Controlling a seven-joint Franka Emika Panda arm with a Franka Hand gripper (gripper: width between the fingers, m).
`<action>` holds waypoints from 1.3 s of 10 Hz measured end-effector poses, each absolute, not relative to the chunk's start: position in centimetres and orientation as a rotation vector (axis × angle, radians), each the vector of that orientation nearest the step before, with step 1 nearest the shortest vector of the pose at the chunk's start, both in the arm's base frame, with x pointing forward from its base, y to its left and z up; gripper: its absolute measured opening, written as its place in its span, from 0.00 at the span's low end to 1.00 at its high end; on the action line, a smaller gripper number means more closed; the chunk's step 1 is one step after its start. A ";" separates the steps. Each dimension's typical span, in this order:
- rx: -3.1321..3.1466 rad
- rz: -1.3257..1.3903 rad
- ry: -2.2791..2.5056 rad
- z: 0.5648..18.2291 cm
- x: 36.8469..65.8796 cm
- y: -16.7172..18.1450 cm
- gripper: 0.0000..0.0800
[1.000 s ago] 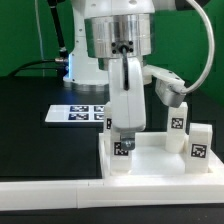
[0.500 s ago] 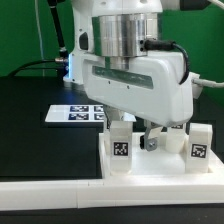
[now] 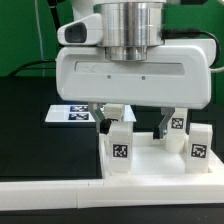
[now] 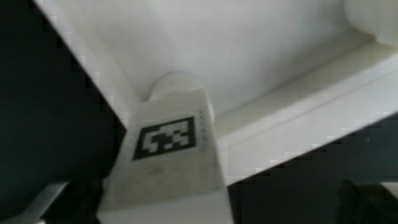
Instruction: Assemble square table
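Hanging low over the square table top [image 3: 150, 165], the gripper [image 3: 134, 122] fills the upper half of the exterior view, its broad white body turned flat toward the camera and the silver wrist cylinder rising straight up at twelve o'clock; its two fingers [image 3: 103, 117] point down and stand spread wide, pinching nothing; no readable writing or brand shows anywhere, only black-and-white square tags; one tag sits on the front face of the leg [image 3: 121, 146] standing upright between the fingers, at six o'clock from the gripper body; the spread fingers flank this leg without visibly touching it; two more tagged legs stand upright toward four o'clock, one [image 3: 179, 130] partly behind the gripper's far finger, the other [image 3: 199, 142] near the top's edge; the marker board [image 3: 72, 114] lies flat on the black table [image 3: 30, 130] at nine o'clock from the gripper, partly hidden; in the wrist view the tagged leg [image 4: 169, 150] stands against the top's raised rim [image 4: 107, 70], with dark fingertips [image 4: 45, 200] well apart on either side.
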State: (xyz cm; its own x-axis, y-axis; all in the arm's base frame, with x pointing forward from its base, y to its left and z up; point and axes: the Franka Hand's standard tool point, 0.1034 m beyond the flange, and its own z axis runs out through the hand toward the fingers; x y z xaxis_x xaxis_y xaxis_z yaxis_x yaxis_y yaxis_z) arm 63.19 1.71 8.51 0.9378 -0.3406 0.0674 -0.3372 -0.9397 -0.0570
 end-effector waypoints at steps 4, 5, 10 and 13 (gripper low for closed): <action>-3.064 -0.147 0.483 7.8 62.8 1.3 0.50; -3.057 -0.145 0.541 7.8 62.8 1.0 0.50; -2.759 -0.128 1.384 7.6 62.6 0.6 0.37; -2.231 -0.017 2.008 7.5 62.4 0.4 0.37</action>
State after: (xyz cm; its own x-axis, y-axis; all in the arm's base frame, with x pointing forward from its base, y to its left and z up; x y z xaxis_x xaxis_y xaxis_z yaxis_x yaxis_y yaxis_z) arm 62.37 0.36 7.50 0.1092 -0.9904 -0.0850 -0.9888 -0.0995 -0.1111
